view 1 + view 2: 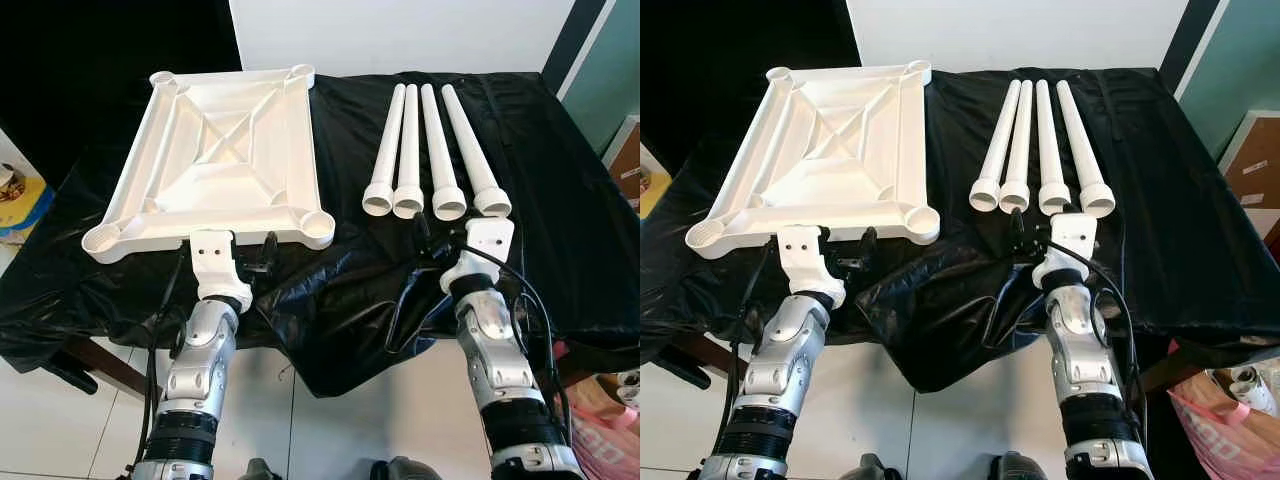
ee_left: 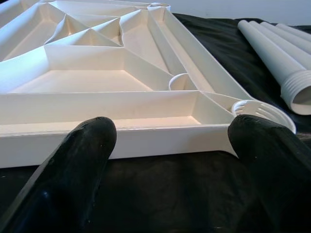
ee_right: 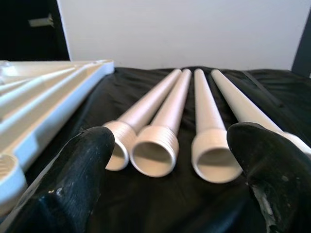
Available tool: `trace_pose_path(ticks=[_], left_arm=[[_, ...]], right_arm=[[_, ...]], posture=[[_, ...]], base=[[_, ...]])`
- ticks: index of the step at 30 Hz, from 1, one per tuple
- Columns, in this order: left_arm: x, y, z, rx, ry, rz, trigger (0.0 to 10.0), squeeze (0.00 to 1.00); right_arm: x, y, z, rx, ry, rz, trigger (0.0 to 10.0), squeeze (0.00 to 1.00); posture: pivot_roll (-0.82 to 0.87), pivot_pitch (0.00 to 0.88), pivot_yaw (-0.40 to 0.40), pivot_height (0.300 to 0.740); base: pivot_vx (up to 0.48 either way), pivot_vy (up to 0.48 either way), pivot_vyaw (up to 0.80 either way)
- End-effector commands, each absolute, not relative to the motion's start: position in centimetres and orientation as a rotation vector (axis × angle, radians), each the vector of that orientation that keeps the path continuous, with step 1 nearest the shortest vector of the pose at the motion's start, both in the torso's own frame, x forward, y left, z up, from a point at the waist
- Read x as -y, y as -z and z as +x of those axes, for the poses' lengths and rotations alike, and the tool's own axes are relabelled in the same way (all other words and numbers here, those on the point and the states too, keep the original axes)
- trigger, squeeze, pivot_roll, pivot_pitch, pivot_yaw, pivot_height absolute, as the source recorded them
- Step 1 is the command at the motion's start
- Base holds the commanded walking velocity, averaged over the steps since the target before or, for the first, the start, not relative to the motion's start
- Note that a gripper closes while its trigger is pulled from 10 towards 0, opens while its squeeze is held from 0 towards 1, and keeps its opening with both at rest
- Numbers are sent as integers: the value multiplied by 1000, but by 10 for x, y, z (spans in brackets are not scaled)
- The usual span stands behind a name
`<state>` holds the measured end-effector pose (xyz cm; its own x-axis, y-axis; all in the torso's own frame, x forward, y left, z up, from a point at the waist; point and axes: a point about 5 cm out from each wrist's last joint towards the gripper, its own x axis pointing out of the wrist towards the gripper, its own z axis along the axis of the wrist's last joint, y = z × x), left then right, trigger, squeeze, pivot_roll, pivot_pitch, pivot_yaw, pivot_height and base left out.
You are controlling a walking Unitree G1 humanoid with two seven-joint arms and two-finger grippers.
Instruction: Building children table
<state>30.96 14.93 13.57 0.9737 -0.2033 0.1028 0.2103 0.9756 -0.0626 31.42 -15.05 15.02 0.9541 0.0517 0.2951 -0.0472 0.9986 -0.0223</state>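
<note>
**Both grippers poised at the parts**

On the left, the white tabletop point(image 1: 220, 160) lies underside up on the black cloth point(image 1: 340, 290), and the left gripper point(image 2: 170, 145) sits just short of its near edge, jaws spread wide, holding nothing. Over to the right, four white legs point(image 1: 435, 150) lie side by side, threaded ends toward the robot. The right gripper point(image 3: 170, 160) faces them, jaws wide and empty.
</note>
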Motion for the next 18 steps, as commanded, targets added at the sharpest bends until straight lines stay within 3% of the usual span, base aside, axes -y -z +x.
trace_pose_path(ticks=[1,10,18], left_arm=[[-154,-133,308,74,162,-56,10000,0],[-155,-131,305,68,156,-58,10000,0],[-155,-133,308,69,172,-45,10000,0]], right_arm=[[151,-145,314,289,-46,-2,10000,0],[150,-141,313,284,-48,-4,10000,0],[149,-142,315,297,-37,1,10000,0]], posture=[[-23,100,-3,740],[-15,71,3,740],[0,51,16,740]], base=[[0,0,0],[0,0,0],[0,394,0]])
